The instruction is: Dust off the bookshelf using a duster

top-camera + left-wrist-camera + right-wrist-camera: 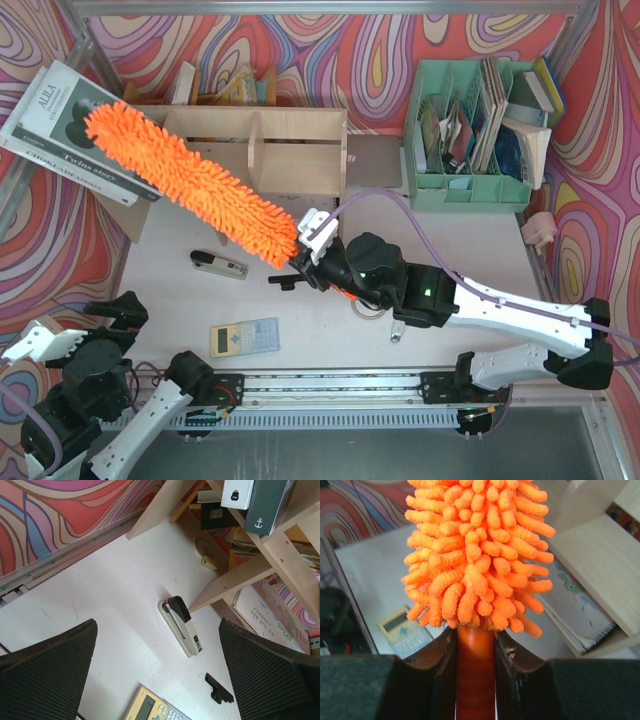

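Observation:
The long orange fluffy duster [185,180] slants from my right gripper [312,243] up and left across the front of the plywood bookshelf [290,140], its tip over the shelf's left end. In the right wrist view the duster [475,555] fills the top and its orange handle [475,670] is clamped between both fingers of my right gripper [475,640], which is shut on it. The bookshelf [600,565] shows at right there. My left gripper [60,345] rests open at the near left corner; in its own view my left gripper [157,630] has nothing between its fingers, and the bookshelf [235,575] stands ahead.
A stapler [218,265] [181,625], a calculator [244,337] [150,709] and a small black clip [283,281] [218,688] lie on the white table. A mint-green file organizer [470,140] with books stands at back right. Stacked books [70,125] lean at left. A tape roll [368,308] lies under the right arm.

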Available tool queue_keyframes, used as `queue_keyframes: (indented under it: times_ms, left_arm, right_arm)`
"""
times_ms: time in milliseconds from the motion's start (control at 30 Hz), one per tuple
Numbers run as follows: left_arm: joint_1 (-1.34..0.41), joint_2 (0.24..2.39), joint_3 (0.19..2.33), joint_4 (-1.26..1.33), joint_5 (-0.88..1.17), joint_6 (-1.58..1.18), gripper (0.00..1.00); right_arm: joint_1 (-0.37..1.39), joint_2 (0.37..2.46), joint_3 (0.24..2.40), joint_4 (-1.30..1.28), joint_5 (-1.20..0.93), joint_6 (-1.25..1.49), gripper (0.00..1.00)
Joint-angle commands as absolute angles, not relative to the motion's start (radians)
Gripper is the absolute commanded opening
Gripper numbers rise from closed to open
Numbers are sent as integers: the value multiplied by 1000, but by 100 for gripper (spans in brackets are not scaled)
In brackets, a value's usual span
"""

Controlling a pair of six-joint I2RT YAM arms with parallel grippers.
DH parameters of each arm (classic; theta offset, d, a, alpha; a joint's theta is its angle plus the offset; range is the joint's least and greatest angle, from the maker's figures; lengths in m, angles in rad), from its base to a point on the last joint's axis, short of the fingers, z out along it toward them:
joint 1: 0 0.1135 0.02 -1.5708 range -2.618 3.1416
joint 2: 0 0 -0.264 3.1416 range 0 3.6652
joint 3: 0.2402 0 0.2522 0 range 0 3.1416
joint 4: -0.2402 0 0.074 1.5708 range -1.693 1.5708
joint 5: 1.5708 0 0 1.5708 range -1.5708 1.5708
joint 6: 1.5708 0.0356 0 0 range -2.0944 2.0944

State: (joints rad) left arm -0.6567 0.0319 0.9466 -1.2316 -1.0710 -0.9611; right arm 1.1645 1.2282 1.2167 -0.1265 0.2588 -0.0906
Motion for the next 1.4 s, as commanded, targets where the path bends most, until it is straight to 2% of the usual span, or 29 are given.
queue_keyframes:
  times_ms: [0,367,600,867,1167,1233,1367]
  left_arm:
    - [-660,36,937,-1224,-1084,-950,98]
    - [-660,29,934,-1220,-1081,-947,98]
    - [-660,26,933,-1217,-1079,-945,98]
    - [-661,20,932,-1213,-1077,-942,98]
    - [-659,18,932,-1212,-1078,-942,98]
    - [-660,15,931,-1212,-1077,-942,98]
    - [-660,19,930,-1213,-1076,-942,98]
  right_arm:
    - [1161,1281,1303,24,206,-28,0]
    - [1170,1486,1381,184,180,108,0]
    - [1143,1636,1516,44,342,234,0]
    - [1082,1693,1579,-65,417,357,0]
    - [1064,1643,1667,-6,300,287,0]
    - [1076,1617,1651,5,258,290,0]
    - [1177,1604,1629,40,318,213,0]
